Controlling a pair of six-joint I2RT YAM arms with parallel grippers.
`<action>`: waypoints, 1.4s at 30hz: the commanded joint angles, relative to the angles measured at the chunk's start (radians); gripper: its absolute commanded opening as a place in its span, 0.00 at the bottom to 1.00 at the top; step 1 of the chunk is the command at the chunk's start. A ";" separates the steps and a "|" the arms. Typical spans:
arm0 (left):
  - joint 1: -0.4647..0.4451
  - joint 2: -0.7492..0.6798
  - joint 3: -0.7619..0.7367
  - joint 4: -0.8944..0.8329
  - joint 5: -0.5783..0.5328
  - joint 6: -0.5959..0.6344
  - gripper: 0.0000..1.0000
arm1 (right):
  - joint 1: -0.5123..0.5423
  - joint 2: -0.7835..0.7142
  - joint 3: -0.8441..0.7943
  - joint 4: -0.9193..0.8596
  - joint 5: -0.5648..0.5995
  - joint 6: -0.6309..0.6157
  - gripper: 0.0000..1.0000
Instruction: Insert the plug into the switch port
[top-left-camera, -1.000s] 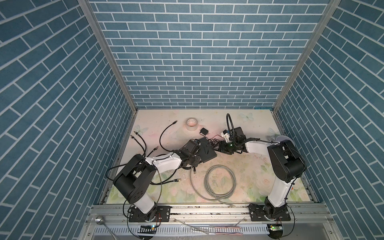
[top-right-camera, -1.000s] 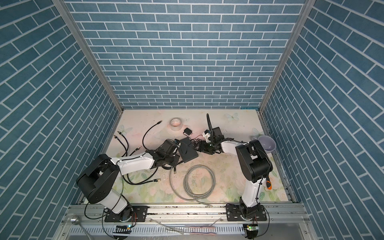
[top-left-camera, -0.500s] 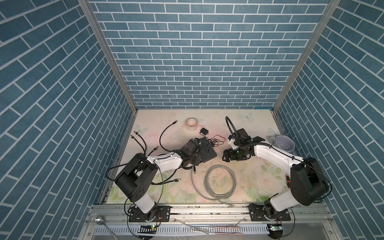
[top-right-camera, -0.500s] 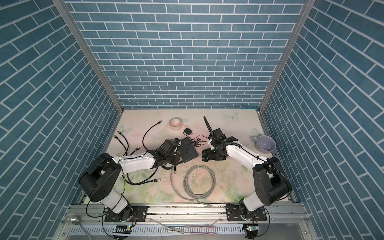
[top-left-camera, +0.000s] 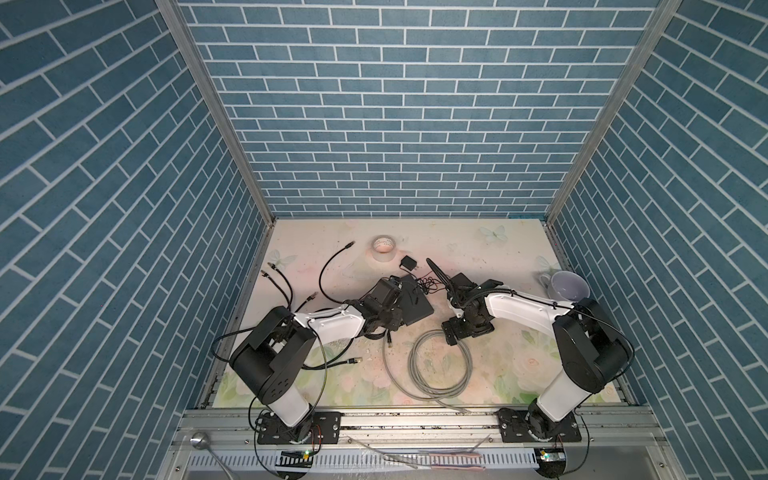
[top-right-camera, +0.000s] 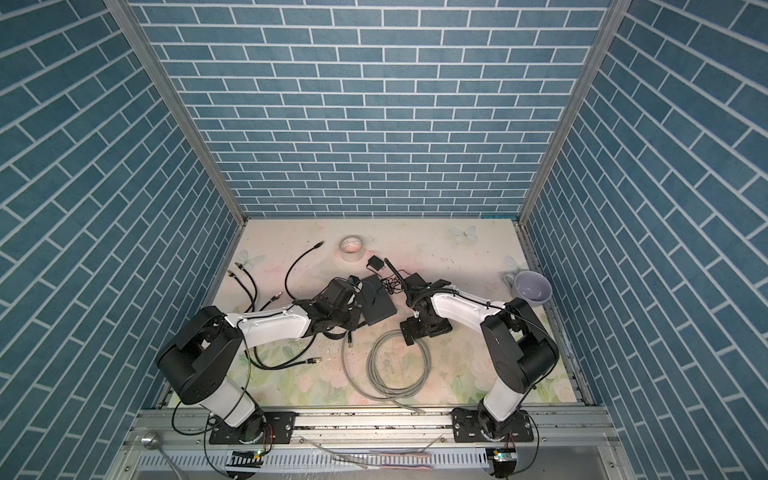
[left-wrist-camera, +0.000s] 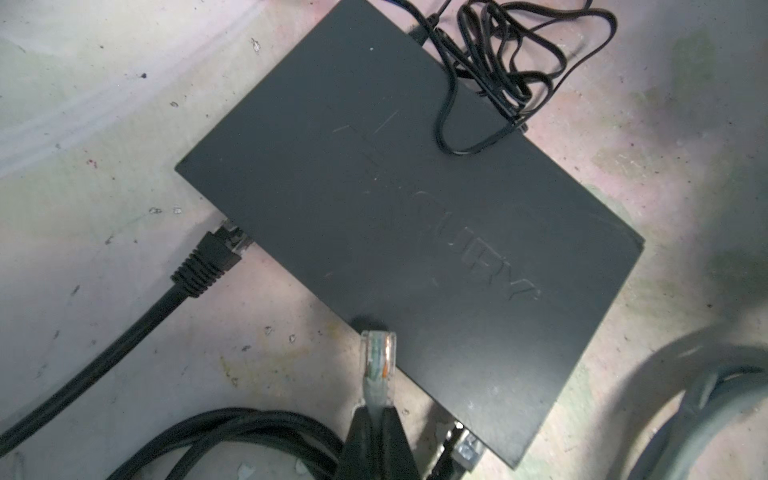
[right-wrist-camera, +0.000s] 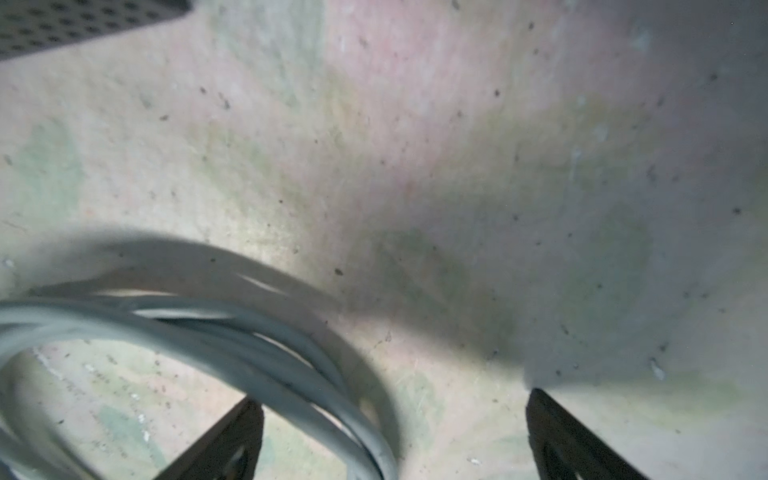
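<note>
The switch (top-left-camera: 417, 306) (top-right-camera: 377, 306) is a flat black box (left-wrist-camera: 415, 208) lying mid-floor. My left gripper (left-wrist-camera: 376, 409) (top-left-camera: 392, 322) is shut on the grey boot of a clear plug (left-wrist-camera: 378, 353). The plug's tip meets the switch's port edge, and the ports are hidden under the lid. A black cable's plug (left-wrist-camera: 216, 253) sits in that same edge. My right gripper (right-wrist-camera: 392, 405) (top-left-camera: 467, 332) (top-right-camera: 426, 330) hangs open and empty over the rim of the grey cable coil (right-wrist-camera: 208, 332) (top-left-camera: 440, 365), right of the switch.
A thin black cord (left-wrist-camera: 498, 62) lies tangled on the switch's far corner. A tape roll (top-left-camera: 383, 247) and a small black adapter (top-left-camera: 408, 263) sit behind it. At the right edge stands a mug (top-left-camera: 565, 286). Loose black cables (top-left-camera: 282, 282) lie on the left.
My right arm pulled back from beside the switch toward the front right, and its gripper opened wide over the coil's rim. The mug came into fuller view. The left arm kept still.
</note>
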 joint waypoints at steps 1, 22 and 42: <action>-0.001 -0.003 0.005 -0.018 -0.011 0.005 0.00 | 0.003 0.044 0.026 -0.018 0.121 -0.019 0.95; -0.013 0.047 0.031 -0.095 -0.005 -0.066 0.00 | -0.167 0.202 0.291 0.051 0.022 -0.097 0.94; -0.027 0.048 0.084 -0.208 -0.040 -0.105 0.00 | -0.116 0.190 0.273 0.344 -0.338 0.015 0.90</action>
